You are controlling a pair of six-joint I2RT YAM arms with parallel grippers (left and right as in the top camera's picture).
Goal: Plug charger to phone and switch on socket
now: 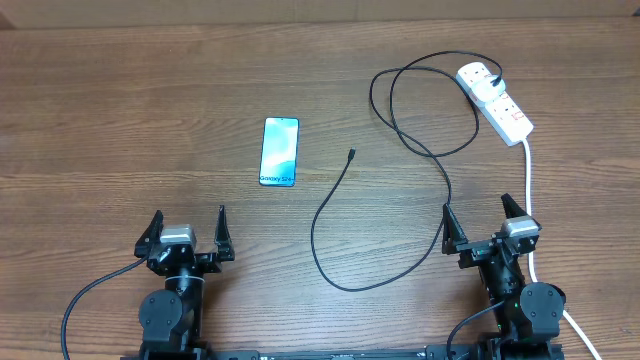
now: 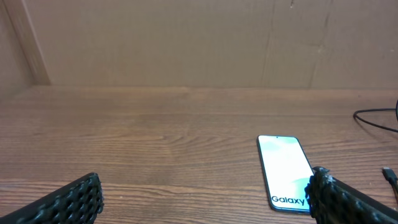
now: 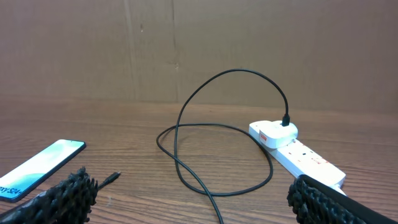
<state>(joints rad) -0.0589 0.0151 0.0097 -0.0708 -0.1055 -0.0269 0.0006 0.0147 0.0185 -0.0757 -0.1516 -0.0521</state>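
Note:
The phone (image 1: 279, 152) lies flat, screen up, left of the table's middle. The charger's black cable (image 1: 336, 184) snakes across the wood; its loose connector tip (image 1: 352, 154) lies just right of the phone, apart from it. Its white plug (image 1: 478, 75) sits in the socket (image 1: 497, 102), a white strip at the back right. My left gripper (image 1: 190, 215) is open at the near edge, with the phone (image 2: 285, 169) ahead by its right finger. My right gripper (image 1: 477, 207) is open and empty; before it lie the cable (image 3: 186, 112), tip (image 3: 113, 178) and socket (image 3: 308, 160).
The socket's thick white cord (image 1: 527, 190) runs down the right side, close past my right gripper's outer finger. A cable loop (image 1: 425, 110) lies left of the strip. A brown board wall (image 2: 186, 43) closes the far side of the table.

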